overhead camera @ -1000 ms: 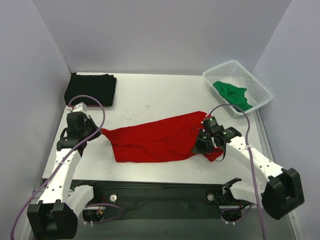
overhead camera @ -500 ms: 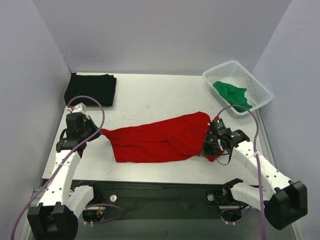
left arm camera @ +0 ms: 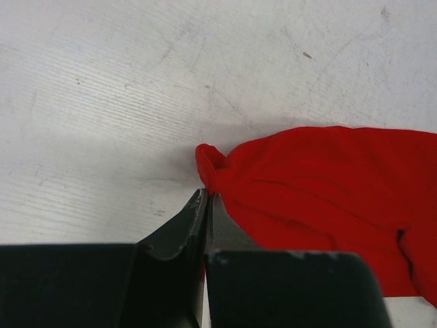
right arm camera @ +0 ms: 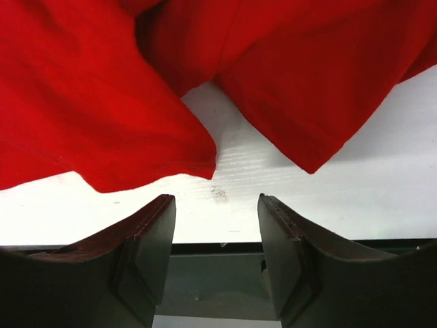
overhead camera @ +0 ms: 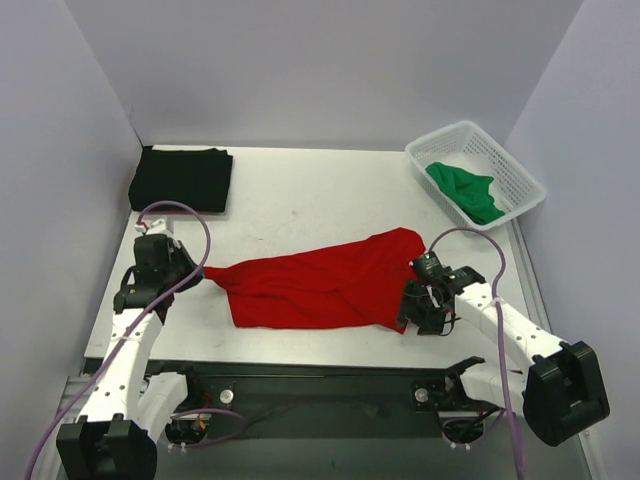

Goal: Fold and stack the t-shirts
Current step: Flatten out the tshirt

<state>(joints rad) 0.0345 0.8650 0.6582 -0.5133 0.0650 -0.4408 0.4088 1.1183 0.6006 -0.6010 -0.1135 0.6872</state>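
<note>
The red t-shirt (overhead camera: 320, 285) lies crumpled and stretched across the middle of the table. My left gripper (overhead camera: 197, 271) is shut on its left corner, and the left wrist view shows the red t-shirt (left arm camera: 321, 178) pinched at the tips of the left gripper (left arm camera: 207, 196). My right gripper (overhead camera: 413, 308) stands open at the shirt's right end. In its wrist view two loose folds of the red t-shirt (right arm camera: 89, 102) lie just beyond the right gripper (right arm camera: 216, 199), with only bare table between the fingers. A folded black t-shirt (overhead camera: 182, 178) lies at the back left. A green t-shirt (overhead camera: 465, 190) is bunched in the basket.
The white mesh basket (overhead camera: 525, 180) stands at the back right, close to the right wall. Walls close in the table on the left, back and right. The table's front edge (right arm camera: 218, 244) runs just under the right gripper.
The right gripper has opened and let go of the red t-shirt, after drawing its right end toward the near edge. The left gripper keeps its hold and has shifted slightly nearer.
</note>
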